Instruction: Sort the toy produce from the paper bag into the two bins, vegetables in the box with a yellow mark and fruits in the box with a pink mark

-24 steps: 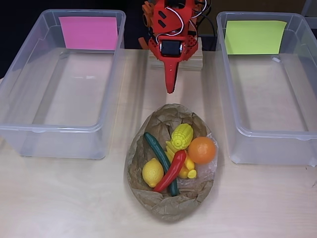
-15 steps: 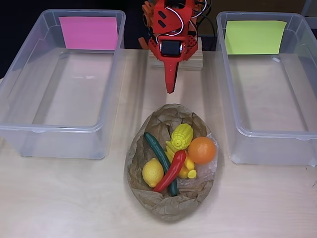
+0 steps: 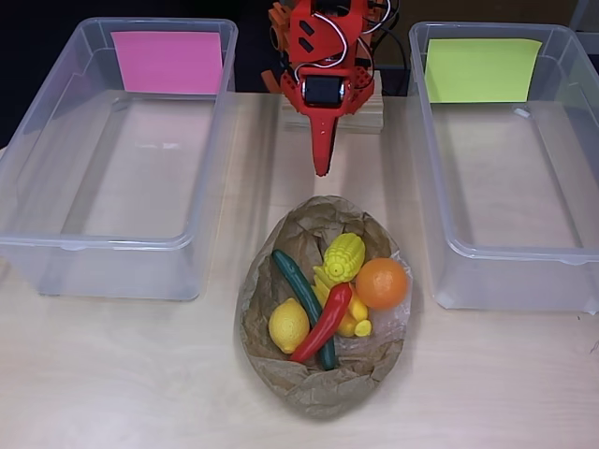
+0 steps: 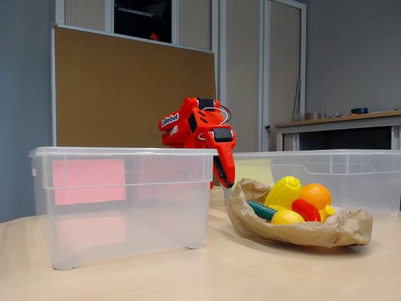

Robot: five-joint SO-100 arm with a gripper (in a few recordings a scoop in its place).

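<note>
Above the table behind the paper bag point(image 3: 323, 304), the red tool point(image 3: 322, 166) hangs clenched, grasping nothing.

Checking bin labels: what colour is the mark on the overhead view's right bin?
Yellow-green mark; clearest in the overhead view.

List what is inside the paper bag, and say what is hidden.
In the paper bag: a lemon, a green cucumber, a red chili pepper, corn and an orange. A yellow piece lies partly under the pepper; its kind is unclear.
</note>
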